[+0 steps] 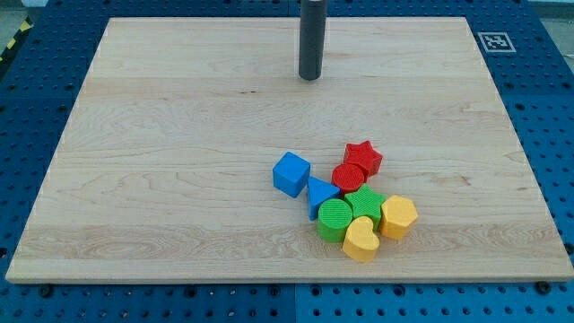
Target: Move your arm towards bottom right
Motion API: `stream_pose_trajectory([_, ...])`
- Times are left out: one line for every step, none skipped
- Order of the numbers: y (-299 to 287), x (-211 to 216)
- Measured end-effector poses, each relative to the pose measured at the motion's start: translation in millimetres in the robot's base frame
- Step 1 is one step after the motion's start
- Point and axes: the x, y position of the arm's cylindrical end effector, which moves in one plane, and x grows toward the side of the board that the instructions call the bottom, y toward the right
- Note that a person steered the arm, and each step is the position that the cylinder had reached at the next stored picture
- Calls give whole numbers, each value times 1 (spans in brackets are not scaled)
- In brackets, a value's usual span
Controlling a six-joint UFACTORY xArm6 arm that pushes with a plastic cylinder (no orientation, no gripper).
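Note:
My tip (310, 77) rests on the wooden board (161, 135) near the view's top, a little right of centre. It touches no block. The blocks lie in one cluster well below it, toward the view's bottom right. A blue cube (291, 173) sits at the cluster's left, with a blue triangle (321, 194) beside it. A red star (363, 158) and a red cylinder (348, 177) are at the cluster's top. A green cylinder (335, 219) and another green block (365, 204) sit in the middle. A yellow heart (360, 240) and a yellow hexagon (397, 217) are at the bottom right.
The board lies on a blue perforated table (547, 108). A black-and-white marker tag (494, 41) is just off the board's top right corner.

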Motion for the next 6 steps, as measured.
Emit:
stream_pose_trajectory([0,0])
stream_pose_trajectory([42,6])
stream_pose_trajectory([127,53])
stream_pose_trajectory([191,118])
stream_pose_trajectory([210,202])
stream_pose_trajectory([194,279])
